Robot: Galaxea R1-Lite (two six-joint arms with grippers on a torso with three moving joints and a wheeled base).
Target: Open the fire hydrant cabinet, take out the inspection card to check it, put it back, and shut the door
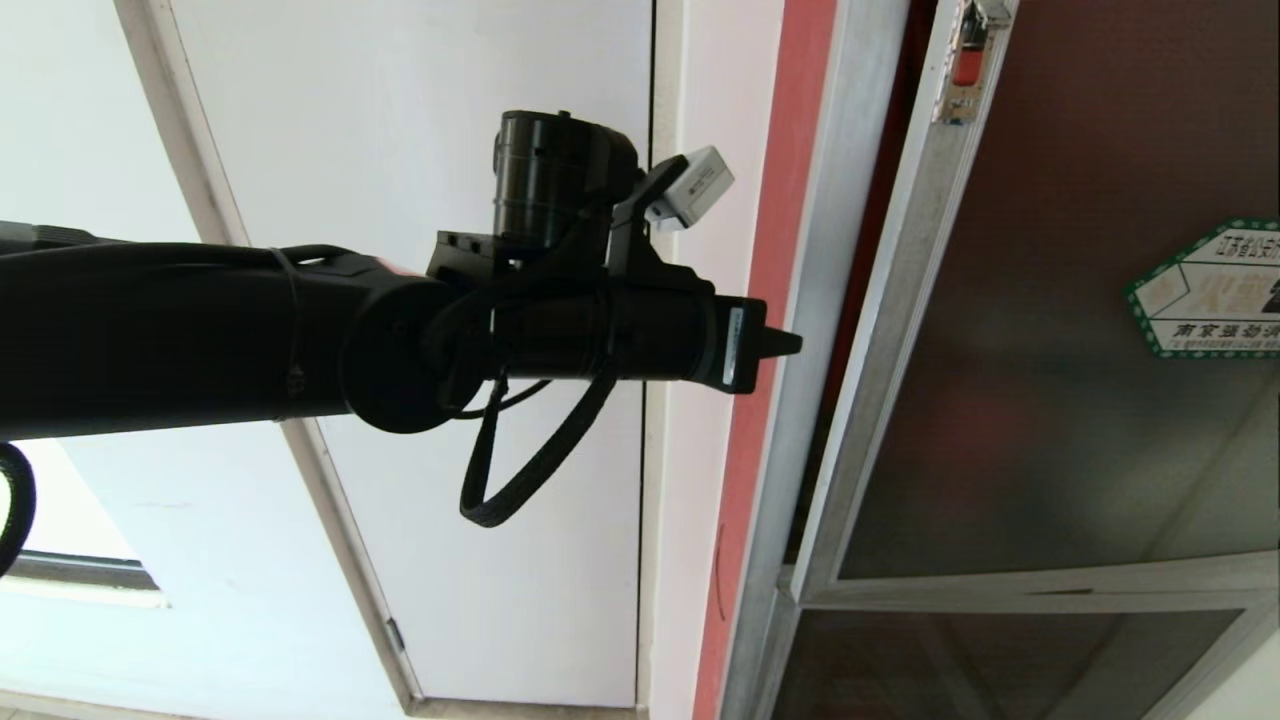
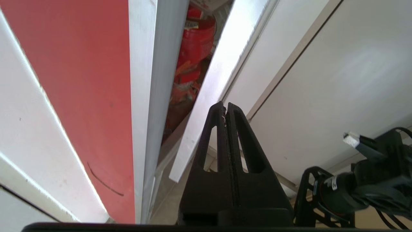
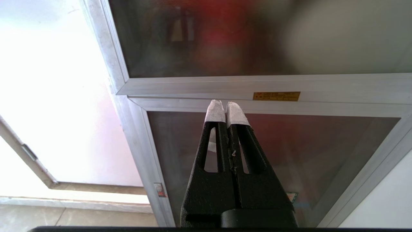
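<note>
The cabinet stands at the right of the scene, a silver metal frame beside a red wall strip. Its door, dark tinted glass in an aluminium frame, stands slightly ajar, with a green-bordered sticker far right and a small red latch at the top. Red gear shows through the gap

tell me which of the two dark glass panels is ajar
The upper one, the door with the green-bordered sticker: a gap shows along its silver frame by the shut left tool. The smaller lower panel sits flush.
</note>
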